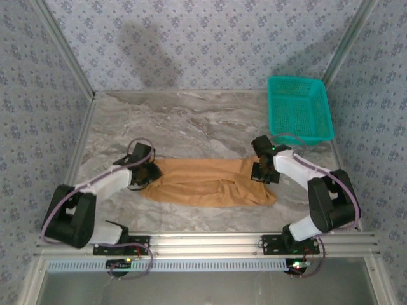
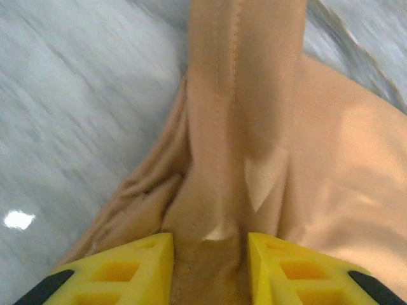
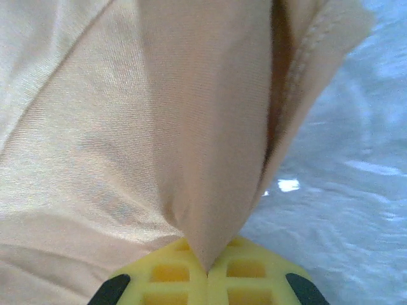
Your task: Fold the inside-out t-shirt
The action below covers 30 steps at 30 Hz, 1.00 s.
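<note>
Caramel-brown t-shirt [image 1: 210, 183] lying creased, stretched out lengthwise.
One end bunches into a seamed ridge between the left fingers [image 2: 130, 270]; the other end, hem showing, narrows to a point pinched between the right fingers [image 3: 168, 273].

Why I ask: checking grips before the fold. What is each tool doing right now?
Left tool: part open over a bunch of the t-shirt.
Right tool: closed, pinching the t-shirt.

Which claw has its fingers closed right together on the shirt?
The right claw: its fingers meet, pinching a thin fold of shirt. The left claw is over a thicker bunch, fingers apart.
</note>
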{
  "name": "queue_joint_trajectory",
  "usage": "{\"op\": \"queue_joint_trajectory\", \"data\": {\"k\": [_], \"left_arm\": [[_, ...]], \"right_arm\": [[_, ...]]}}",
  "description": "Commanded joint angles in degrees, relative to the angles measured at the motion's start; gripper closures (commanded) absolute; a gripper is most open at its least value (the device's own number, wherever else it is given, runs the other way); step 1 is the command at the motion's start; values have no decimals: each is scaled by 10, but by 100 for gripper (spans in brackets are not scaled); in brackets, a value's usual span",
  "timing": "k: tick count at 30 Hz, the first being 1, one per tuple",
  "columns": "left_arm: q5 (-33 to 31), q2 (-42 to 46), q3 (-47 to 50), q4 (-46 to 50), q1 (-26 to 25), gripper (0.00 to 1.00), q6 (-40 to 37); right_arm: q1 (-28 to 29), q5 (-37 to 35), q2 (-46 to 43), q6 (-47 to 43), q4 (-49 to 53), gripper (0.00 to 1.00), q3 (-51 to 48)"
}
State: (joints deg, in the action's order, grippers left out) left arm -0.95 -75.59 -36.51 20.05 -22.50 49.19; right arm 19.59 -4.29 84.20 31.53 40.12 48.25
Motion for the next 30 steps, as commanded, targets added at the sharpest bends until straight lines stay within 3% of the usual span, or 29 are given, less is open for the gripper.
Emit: {"op": "queue_joint_trajectory", "data": {"k": [1,4,9,15,20,30], "left_arm": [[-54,51,-21,44,-20,64,30],[-84,44,-80,102,2,62,-39],[-48,-27,-153,143,89,63,-122],[44,-102,-138,69,118,63,-112],[68,-186,-153,59,147,67,-117],[117,-67,-168,106,264,65,-121]], "right_arm": [[-17,-15,-32,-50,48,100,15],[-14,-22,-55,-58,61,100,40],[33,-29,-80,-43,104,100,99],[83,-55,-80,-17,149,100,163],[141,-72,-73,7,173,100,229],[301,-97,29,68,160,100,366]]}}
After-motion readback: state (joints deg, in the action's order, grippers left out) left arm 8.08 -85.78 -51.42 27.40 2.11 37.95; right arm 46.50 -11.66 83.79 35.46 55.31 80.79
